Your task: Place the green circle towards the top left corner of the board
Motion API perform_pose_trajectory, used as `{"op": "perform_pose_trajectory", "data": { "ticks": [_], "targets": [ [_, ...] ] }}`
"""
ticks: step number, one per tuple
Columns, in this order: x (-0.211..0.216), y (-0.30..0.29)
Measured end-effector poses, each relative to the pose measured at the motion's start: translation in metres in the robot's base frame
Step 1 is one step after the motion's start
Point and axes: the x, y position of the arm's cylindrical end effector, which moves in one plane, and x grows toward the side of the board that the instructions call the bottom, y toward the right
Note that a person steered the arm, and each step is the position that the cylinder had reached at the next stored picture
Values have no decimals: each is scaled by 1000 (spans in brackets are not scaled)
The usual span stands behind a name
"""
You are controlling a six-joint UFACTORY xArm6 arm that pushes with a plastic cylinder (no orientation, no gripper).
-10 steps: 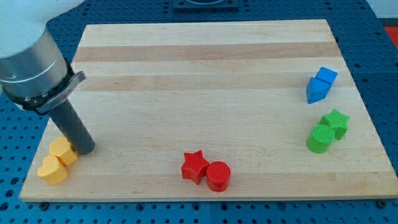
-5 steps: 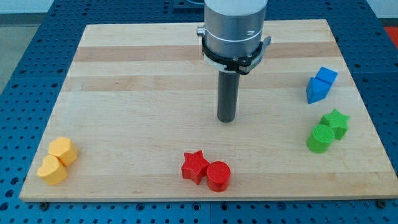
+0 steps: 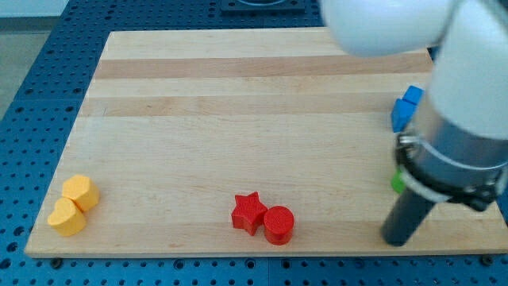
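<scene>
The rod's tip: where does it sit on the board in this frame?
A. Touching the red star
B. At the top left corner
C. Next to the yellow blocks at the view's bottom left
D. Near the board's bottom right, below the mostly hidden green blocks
D: my tip rests near the board's bottom right edge, just below the sliver of green block showing beside the arm, far from the red star.

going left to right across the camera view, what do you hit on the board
yellow heart-like block → yellow hexagon block → red star → red circle → my tip, just below the mostly hidden green circle
</scene>
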Motion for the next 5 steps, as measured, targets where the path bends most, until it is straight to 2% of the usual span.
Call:
{"op": "perform_pose_trajectory", "data": {
  "ticks": [1,2,4,5],
  "targets": [
    [-59,31],
    [-91,30],
    [-118,-10],
    [-145,-20]
  ]
}}
